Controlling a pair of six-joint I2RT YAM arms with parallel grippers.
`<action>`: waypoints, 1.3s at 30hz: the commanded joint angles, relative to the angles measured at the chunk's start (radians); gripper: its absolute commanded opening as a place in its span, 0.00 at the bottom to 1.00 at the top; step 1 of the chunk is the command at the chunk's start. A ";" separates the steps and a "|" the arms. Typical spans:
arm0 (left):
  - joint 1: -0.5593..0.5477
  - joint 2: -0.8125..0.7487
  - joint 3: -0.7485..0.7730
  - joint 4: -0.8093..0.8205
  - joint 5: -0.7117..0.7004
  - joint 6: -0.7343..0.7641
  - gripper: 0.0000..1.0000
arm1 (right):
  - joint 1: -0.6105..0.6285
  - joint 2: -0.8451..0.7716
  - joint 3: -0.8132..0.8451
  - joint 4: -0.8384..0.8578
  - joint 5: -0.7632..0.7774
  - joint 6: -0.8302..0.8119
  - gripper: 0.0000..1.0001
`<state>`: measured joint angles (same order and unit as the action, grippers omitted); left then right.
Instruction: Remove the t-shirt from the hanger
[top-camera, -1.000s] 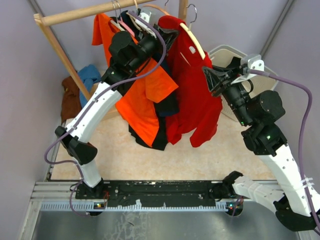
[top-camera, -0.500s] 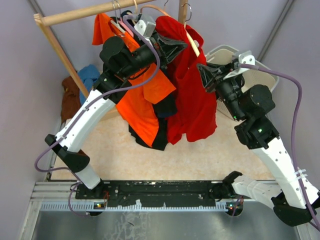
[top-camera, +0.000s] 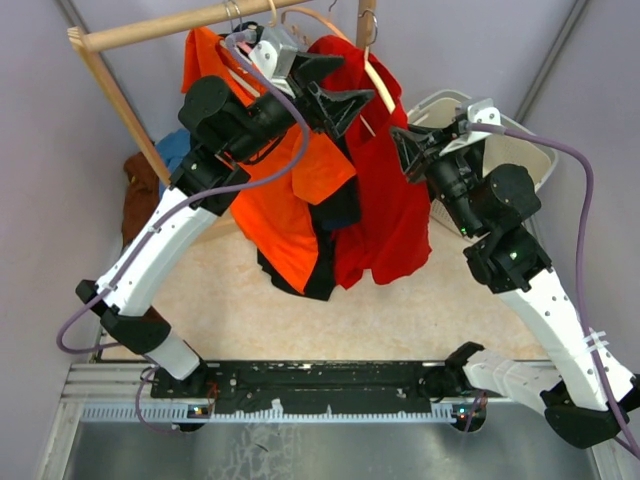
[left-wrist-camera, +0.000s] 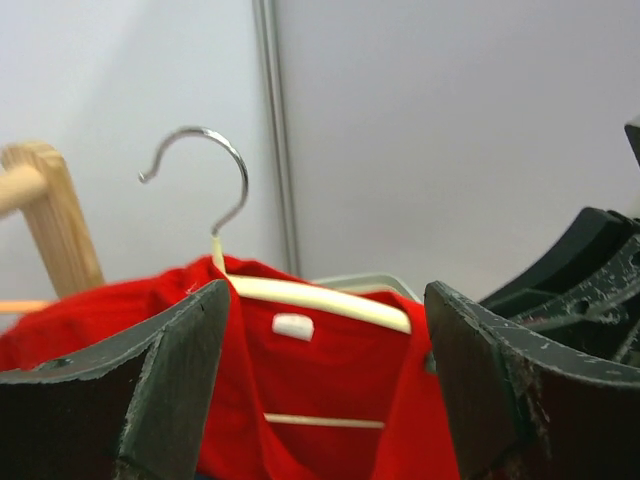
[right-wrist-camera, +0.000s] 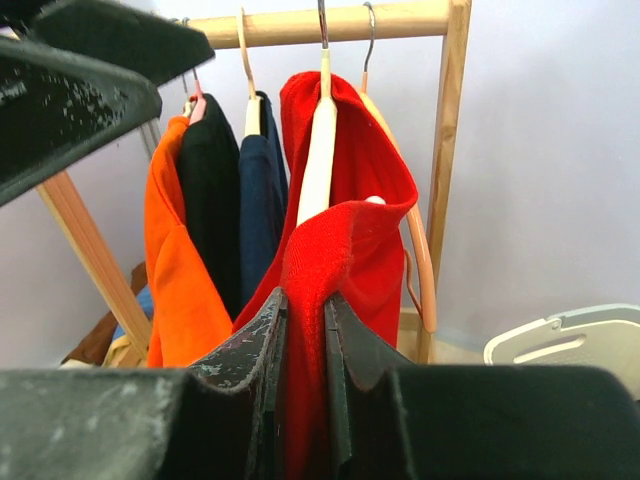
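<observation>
The red t-shirt (top-camera: 388, 215) hangs on a cream hanger (top-camera: 380, 85) from the wooden rail (top-camera: 180, 25). My left gripper (top-camera: 345, 85) is open beside the shirt's collar, high near the rail. In the left wrist view its fingers (left-wrist-camera: 170, 380) stand wide apart with the hanger (left-wrist-camera: 320, 298) and the red collar (left-wrist-camera: 330, 390) behind them, nothing gripped. My right gripper (top-camera: 402, 150) is shut on a bunched fold of the red t-shirt (right-wrist-camera: 345, 250). That fold runs up between the right gripper's (right-wrist-camera: 305, 315) jaws to the hanger (right-wrist-camera: 320, 150).
An orange shirt (top-camera: 290, 200), a black garment (right-wrist-camera: 210, 200) and a navy one (right-wrist-camera: 262, 190) hang left of the red one. An empty tan hanger (right-wrist-camera: 420, 270) hangs by the rack's post (right-wrist-camera: 445, 150). A white basket (top-camera: 520, 150) stands at back right. Blue and brown clothes (top-camera: 175, 150) lie at left.
My left gripper has opened wide, and the left arm has risen and drawn back. The right gripper has barely moved, still gripping the red fold.
</observation>
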<state>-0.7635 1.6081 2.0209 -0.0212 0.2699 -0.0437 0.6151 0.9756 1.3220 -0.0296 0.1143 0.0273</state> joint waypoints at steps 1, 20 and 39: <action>-0.001 0.006 0.010 0.115 -0.028 0.126 0.85 | 0.005 -0.025 0.022 0.128 -0.020 -0.006 0.00; 0.033 0.185 0.190 0.146 0.017 0.173 0.73 | 0.009 -0.058 -0.014 0.115 -0.066 -0.012 0.00; 0.044 0.274 0.282 0.161 0.076 0.058 0.54 | 0.012 -0.079 -0.036 0.105 -0.073 -0.007 0.00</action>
<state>-0.7223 1.8706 2.2700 0.1093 0.3195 0.0513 0.6197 0.9329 1.2732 -0.0486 0.0540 0.0265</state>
